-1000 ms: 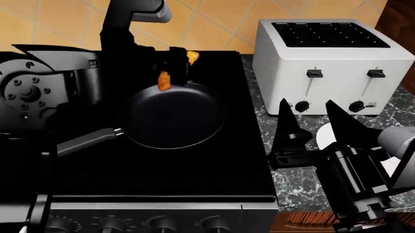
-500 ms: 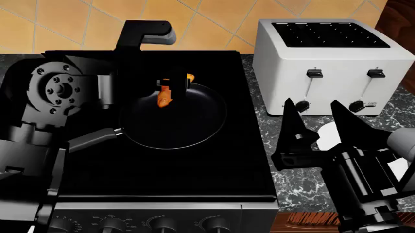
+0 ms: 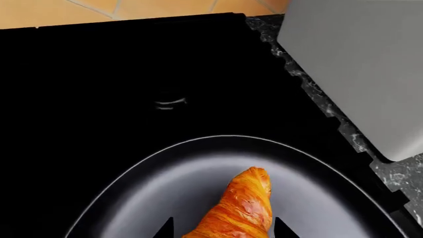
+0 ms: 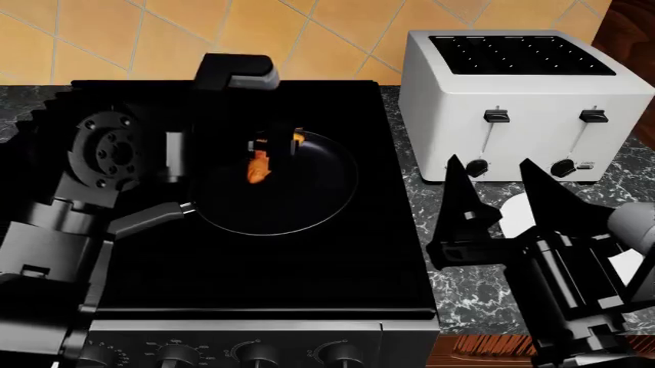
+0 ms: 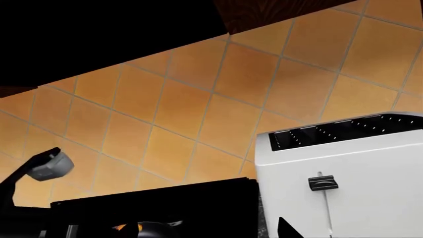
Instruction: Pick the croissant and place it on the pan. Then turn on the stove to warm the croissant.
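1 croissant (image 4: 259, 168): held roughly level in the left gripper (image 4: 274, 146), long axis from front-left to back-right, over the 10 o'clock part of 1 pan (image 4: 307, 207) on 1 stove (image 4: 338, 268). Right gripper (image 4: 496, 201): spread wide, nothing held. 1 toaster (image 4: 532, 100) at 2 o'clock.

croissant (image 3: 239, 209): golden-orange, glossy, ridged bands
pan (image 4: 307, 195): black, grey handle
stove (image 4: 338, 261): black top, grey front panel, dark knobs
toaster (image 4: 522, 100): white, black levers and knobs
counter (image 4: 461, 291): dark grey marbled with white veins
wall (image 5: 218, 104): orange tiles, pale grout lines
plate (image 4: 515, 215): white
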You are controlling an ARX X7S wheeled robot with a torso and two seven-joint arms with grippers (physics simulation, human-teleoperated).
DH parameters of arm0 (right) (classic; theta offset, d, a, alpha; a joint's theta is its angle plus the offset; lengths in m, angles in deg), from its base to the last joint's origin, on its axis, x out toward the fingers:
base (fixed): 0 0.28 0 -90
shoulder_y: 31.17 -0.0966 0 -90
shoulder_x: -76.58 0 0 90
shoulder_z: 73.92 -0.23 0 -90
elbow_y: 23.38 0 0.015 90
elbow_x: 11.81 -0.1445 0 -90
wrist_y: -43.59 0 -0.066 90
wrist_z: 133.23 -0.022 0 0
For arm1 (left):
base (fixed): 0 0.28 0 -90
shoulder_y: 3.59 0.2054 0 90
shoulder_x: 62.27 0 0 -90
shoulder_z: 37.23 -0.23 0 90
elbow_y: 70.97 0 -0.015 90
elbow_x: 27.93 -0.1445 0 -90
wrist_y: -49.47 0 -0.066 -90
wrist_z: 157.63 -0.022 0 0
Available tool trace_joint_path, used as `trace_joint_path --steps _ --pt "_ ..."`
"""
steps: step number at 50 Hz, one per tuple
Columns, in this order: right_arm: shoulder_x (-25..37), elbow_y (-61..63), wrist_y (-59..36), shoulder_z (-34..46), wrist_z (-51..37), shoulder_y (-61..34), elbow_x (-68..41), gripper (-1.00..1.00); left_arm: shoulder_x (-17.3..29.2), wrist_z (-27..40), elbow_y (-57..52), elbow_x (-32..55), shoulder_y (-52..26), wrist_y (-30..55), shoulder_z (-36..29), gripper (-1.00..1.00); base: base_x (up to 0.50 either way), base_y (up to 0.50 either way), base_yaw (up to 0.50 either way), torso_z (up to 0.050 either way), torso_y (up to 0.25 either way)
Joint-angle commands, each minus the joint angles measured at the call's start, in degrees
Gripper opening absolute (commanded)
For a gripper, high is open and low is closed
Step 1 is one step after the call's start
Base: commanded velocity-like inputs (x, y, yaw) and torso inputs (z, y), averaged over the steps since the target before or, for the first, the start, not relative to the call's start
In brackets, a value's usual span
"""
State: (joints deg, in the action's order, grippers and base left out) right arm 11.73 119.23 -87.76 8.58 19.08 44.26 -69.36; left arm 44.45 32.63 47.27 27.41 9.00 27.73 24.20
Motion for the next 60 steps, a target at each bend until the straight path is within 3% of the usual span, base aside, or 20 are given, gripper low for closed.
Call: trace_joint_path --steps 1,38,39,50,60 --pt "0.1 -0.1 0.2 0.5 -0.5 -0.3 -0.1 1.0 0.3 -0.6 1.1 -0.4 0.6 -0.9 -1.0 -1.0 0.0 0.0 0.0 0.0 0.0" --pt "1.8 0.3 0.8 0.1 -2.0 -0.9 -2.0 1.0 0.3 -1.1 1.3 -1.1 1.7 -2.0 -2.9 -1.0 0.0 0.0 0.0 0.0 0.0" --pt "1.8 0.4 0.8 0.2 -2.1 -1.0 -2.1 1.0 0.4 -1.1 1.1 -1.0 1.6 -2.0 -2.9 1.0 0.0 0.0 0.0 0.0 0.0" --pt "1.7 0.2 0.9 1.1 -2.4 -1.4 -1.7 1.0 1.9 0.8 -4.8 1.6 0.9 0.5 -1.3 1.0 0.0 0.0 0.0 0.0 0.0" --pt "2.1 0.4 1.5 0.7 -2.4 -0.7 -2.0 1.0 3.9 7.7 -14.8 8.9 1.4 6.0 5.1 1.0 0.0 0.0 0.0 0.0 0.0"
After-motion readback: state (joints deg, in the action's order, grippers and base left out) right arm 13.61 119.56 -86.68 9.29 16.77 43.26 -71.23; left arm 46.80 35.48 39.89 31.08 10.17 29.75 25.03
